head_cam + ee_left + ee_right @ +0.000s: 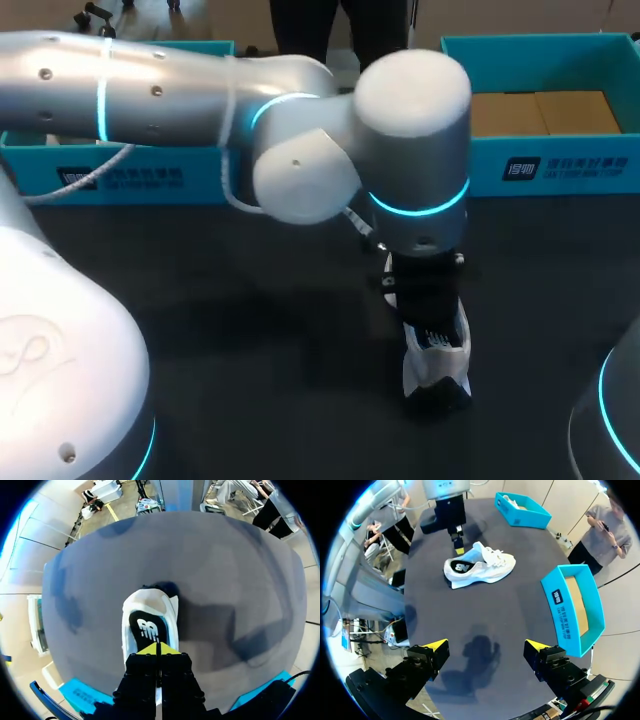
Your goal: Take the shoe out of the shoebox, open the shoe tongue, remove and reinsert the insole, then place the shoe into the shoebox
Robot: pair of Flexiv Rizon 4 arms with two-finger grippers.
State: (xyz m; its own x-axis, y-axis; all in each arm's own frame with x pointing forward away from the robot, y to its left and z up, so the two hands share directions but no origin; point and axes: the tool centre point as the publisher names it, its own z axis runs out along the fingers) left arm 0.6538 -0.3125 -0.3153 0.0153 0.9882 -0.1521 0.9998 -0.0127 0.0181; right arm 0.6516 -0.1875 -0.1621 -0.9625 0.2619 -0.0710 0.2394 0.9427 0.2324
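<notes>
Two shoes (485, 570), two shoeboxes (559, 611) (525, 517).

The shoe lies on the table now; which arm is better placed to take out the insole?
Likely left: the left arm has its jaws closed right over the heel of the shoe, above the insole; the right arm has open jaws well away.

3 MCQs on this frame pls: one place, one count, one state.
1. Where is the shoe under the left gripper?
A) inside a box
B) on the table
C) held in the air
2. How many teal boxes are on the table?
A) one
B) two
C) three
3. The right end effector is:
A) open, empty
B) shut on the shoe
C) shut on the insole

1 B: it rests on the tabletop, outside both boxes.
2 B: the near box and the far box.
3 A: its fingers stand wide apart over bare table.
</notes>
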